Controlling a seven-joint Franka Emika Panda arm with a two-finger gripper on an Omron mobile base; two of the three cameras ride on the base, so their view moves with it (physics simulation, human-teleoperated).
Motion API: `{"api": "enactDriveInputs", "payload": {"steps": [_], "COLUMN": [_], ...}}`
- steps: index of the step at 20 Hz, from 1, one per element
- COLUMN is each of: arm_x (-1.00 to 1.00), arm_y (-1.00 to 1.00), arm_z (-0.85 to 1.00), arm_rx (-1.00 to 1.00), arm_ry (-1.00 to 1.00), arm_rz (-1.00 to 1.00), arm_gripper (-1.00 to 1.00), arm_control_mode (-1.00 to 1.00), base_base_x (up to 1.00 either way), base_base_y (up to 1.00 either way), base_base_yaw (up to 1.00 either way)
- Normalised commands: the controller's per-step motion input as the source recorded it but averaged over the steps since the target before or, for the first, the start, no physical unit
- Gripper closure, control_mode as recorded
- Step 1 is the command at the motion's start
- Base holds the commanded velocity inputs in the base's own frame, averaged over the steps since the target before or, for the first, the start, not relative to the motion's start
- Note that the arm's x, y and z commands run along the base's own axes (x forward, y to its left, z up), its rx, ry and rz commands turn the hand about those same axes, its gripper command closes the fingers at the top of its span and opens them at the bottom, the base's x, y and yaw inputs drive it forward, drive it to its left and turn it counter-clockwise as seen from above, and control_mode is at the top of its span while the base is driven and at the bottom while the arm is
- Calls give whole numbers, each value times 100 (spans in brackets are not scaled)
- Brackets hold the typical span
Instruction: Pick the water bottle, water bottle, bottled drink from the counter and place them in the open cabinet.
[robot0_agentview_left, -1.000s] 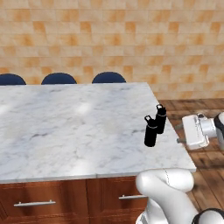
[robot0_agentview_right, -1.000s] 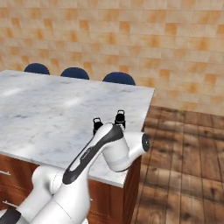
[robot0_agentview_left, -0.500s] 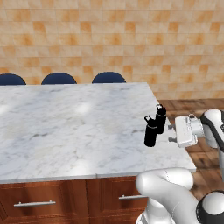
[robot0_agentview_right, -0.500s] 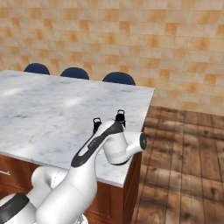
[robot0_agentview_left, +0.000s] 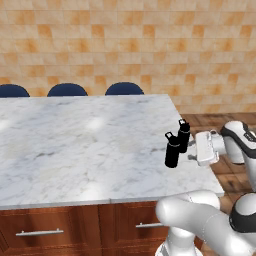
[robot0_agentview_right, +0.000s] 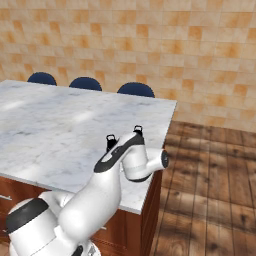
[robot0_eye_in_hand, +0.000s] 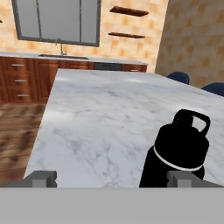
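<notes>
Two black water bottles stand close together near the right end of the marble counter (robot0_agentview_left: 75, 145): one (robot0_agentview_left: 172, 150) nearer the front edge, the other (robot0_agentview_left: 184, 136) just behind it. My gripper (robot0_agentview_left: 196, 150) hovers level with them just to their right, pointing at them, jaws open and empty. In the hand view one water bottle (robot0_eye_in_hand: 179, 151) looms at the lower right, in front of the right fingertip (robot0_eye_in_hand: 180, 177), and my gripper (robot0_eye_in_hand: 111, 179) stands wide. In the right base view my arm covers the bottles except for their caps (robot0_agentview_right: 111, 139). The bottled drink and the cabinet are out of view.
Three blue chair backs (robot0_agentview_left: 124, 88) line the counter's far side. Wooden floor (robot0_agentview_right: 210, 170) lies past the counter's right end. Wooden drawers (robot0_agentview_left: 40, 232) sit under the slab. The hand view shows a far wall with a sink counter (robot0_eye_in_hand: 65, 59) and wall shelves (robot0_eye_in_hand: 127, 11).
My hand has moved left toward the two water bottles, closing the gap from the counter's right end. The bottles have not moved and the jaws have stayed open.
</notes>
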Motion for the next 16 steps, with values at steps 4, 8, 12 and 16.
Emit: {"api": "enactDriveInputs", "payload": {"steps": [4,8,12,16], "arm_x": [32,36,24,18], "arm_y": [0,0,-3,-3], "arm_z": [-23,-17,-17,-17], "arm_rx": [1,2,3,3], "arm_ry": [0,0,0,0], "arm_rz": [0,0,1,1], "arm_gripper": [-100,-100,-100,-100], "arm_control_mode": [-100,-100,-100,-100], "base_base_x": [0,0,0,0], "base_base_y": [0,0,0,0], "base_base_yaw": [0,0,0,0]}}
